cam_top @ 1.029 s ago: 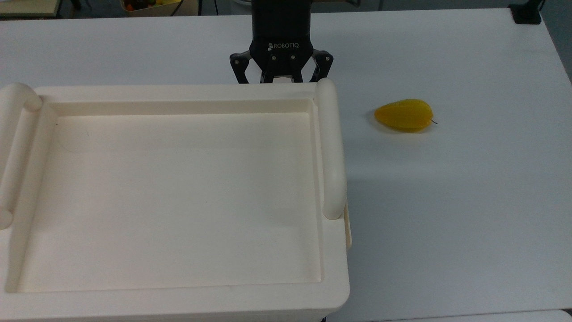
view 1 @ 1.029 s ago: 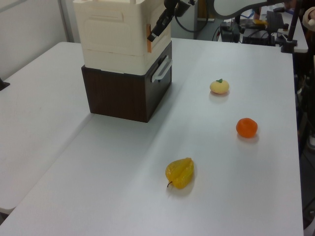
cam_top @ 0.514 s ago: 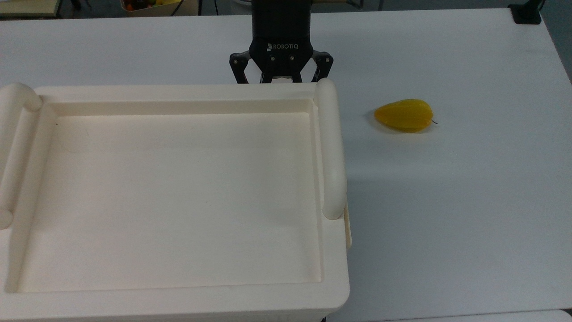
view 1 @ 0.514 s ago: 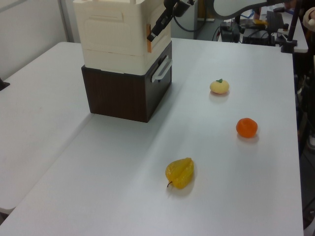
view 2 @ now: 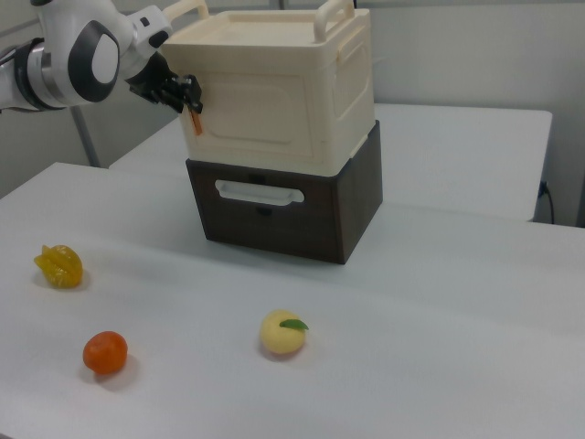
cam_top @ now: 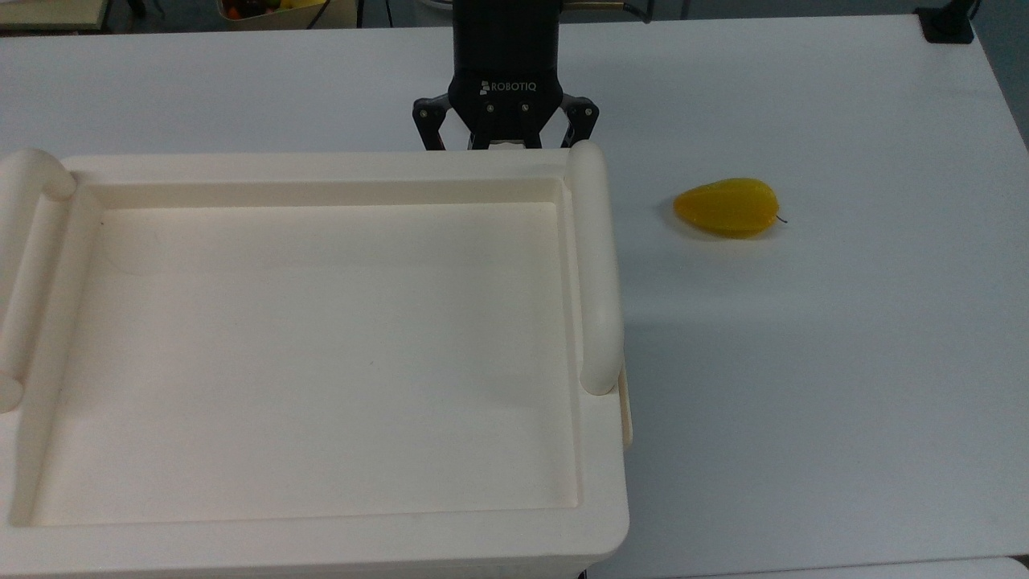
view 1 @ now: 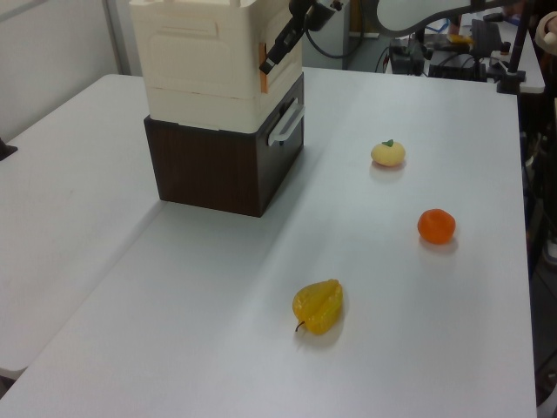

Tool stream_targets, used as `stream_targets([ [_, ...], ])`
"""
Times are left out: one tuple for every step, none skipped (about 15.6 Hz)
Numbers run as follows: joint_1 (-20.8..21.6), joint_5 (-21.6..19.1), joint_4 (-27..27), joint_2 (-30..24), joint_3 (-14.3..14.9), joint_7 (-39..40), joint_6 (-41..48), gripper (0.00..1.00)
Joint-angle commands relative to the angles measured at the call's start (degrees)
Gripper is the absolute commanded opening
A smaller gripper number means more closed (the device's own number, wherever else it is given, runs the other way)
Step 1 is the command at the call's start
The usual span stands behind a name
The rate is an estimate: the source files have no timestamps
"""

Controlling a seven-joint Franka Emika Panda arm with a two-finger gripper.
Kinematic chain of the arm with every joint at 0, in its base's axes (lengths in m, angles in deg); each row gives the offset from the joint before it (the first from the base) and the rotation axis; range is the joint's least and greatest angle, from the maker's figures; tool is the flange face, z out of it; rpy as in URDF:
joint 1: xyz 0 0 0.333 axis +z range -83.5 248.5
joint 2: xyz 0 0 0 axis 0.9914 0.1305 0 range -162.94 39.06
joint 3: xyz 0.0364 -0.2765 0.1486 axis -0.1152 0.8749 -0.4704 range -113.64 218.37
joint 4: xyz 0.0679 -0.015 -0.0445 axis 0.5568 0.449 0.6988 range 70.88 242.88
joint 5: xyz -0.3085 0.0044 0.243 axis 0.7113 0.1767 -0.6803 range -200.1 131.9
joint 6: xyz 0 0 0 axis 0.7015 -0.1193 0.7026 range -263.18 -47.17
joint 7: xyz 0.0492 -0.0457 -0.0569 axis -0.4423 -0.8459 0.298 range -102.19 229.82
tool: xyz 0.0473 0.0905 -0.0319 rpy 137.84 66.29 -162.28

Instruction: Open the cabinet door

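Observation:
The cabinet (view 2: 340,87) is a large cream box with a recessed top (cam_top: 321,173) and rounded bar handles, standing on a dark brown base. Its door (view 2: 256,114) is the flat cream panel on the front face and lies flush and closed; the left view shows it edge-on (view 1: 281,71). A small orange tab (view 2: 195,117) (view 1: 263,57) sits at the door's edge by the cabinet corner. My black gripper (view 2: 186,95) (view 1: 271,62) is right at that tab. In the top view the gripper (cam_top: 505,145) dips behind the cabinet's far rim, tips hidden.
The dark brown base (view 2: 274,206) (view 1: 226,161) has a drawer with a white handle (view 2: 259,192). On the white table lie a yellow fruit (cam_top: 727,207) (view 1: 318,305) (view 2: 58,265), an orange (view 1: 436,225) (view 2: 104,352) and a pale peach (view 1: 387,153) (view 2: 282,333).
The gripper has crept slightly closer to the cabinet's far rim in the top view. The door and fruits have not moved.

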Motion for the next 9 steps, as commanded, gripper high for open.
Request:
stream_targets([
  [0.42, 1.47, -0.73, 0.97, 0.29, -1.73, -2.76, 0.46],
  [0.42, 1.47, -0.73, 1.23, 0.29, -1.73, -2.76, 0.46],
  [0.42, 1.56, -0.73, 1.41, 0.29, -1.73, -2.85, 0.46],
  [0.42, 1.56, -0.73, 1.32, 0.29, -1.64, -2.76, 0.46],
  [0.42, 1.56, -0.73, 1.32, 0.29, -1.64, -2.76, 0.46],
  [0.42, 1.56, -0.73, 1.32, 0.29, -1.64, -2.76, 0.46],
  [0.42, 1.56, -0.64, 1.32, 0.29, -1.64, -2.76, 0.42],
  [0.42, 1.47, -0.64, 1.32, 0.29, -1.64, -2.76, 0.37],
  [0.42, 1.47, -0.64, 1.32, 0.29, -1.55, -2.68, 0.32],
])
